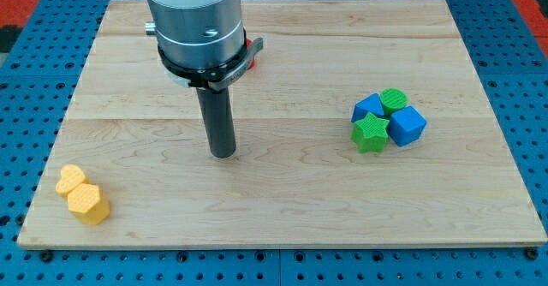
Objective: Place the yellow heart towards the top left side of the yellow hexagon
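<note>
The yellow heart (69, 180) lies near the board's bottom left corner, touching the upper left side of the yellow hexagon (88, 205). My tip (223, 153) rests on the board's middle left, well to the right of and above both yellow blocks, touching no block.
The arm's grey body hides most of the red blocks (252, 50) at the top middle. A cluster at the right holds a green cylinder (394, 98), two blue blocks (407, 125), (369, 108), and a green star (370, 134). The wooden board (282, 200) lies on a blue pegboard.
</note>
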Robot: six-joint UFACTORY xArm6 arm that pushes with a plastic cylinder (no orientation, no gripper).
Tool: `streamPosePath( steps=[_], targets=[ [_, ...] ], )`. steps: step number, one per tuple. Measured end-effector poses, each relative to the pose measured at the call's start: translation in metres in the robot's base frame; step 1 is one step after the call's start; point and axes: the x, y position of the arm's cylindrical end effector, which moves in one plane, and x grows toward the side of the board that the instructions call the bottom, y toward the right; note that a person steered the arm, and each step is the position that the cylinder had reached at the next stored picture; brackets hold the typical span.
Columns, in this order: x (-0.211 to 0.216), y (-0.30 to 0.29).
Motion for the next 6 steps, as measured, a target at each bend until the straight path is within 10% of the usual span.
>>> streamPosePath(
  steps=[6],
  targets=[
    [0.0,-0.05]
  ],
)
